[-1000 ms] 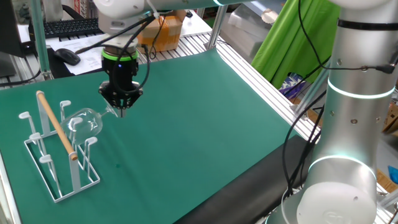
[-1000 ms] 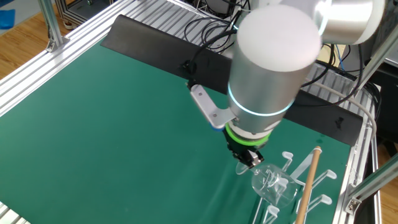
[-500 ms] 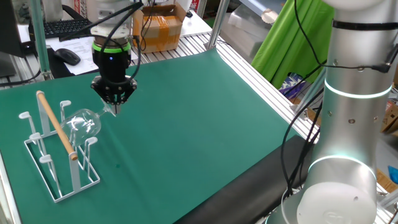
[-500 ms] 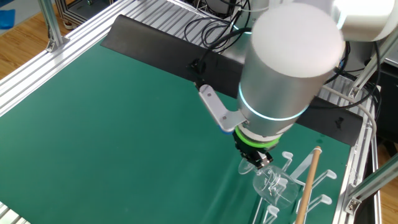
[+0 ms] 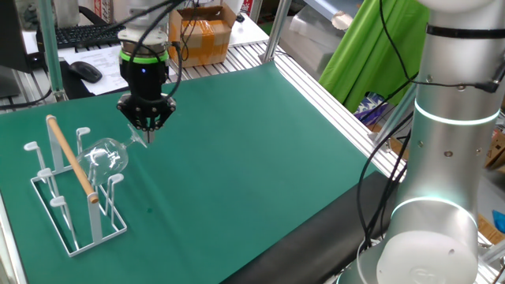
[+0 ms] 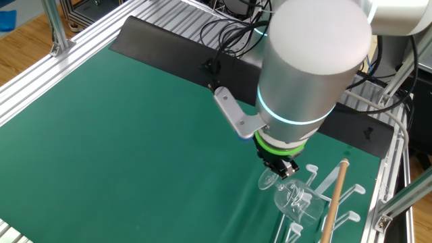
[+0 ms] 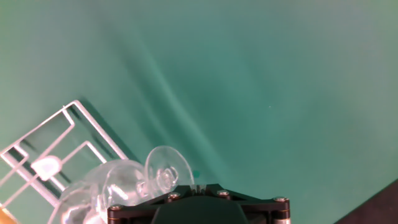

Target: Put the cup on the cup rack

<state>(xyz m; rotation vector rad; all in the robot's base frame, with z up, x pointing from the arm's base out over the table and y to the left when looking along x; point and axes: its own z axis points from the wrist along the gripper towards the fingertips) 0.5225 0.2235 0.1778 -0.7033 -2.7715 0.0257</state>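
The gripper [image 5: 147, 130] points steeply down over the green mat [image 5: 260, 150], its two fingers drawn fully together with nothing between them. The cup [image 5: 105, 155], a clear stemmed glass, lies tilted on a peg of the white wire cup rack [image 5: 72, 207], bowl toward the wooden rod [image 5: 71, 158]. Its round foot [image 7: 169, 172] sticks out toward the gripper, just below and beside the fingertips. Whether foot and fingertips touch cannot be told.
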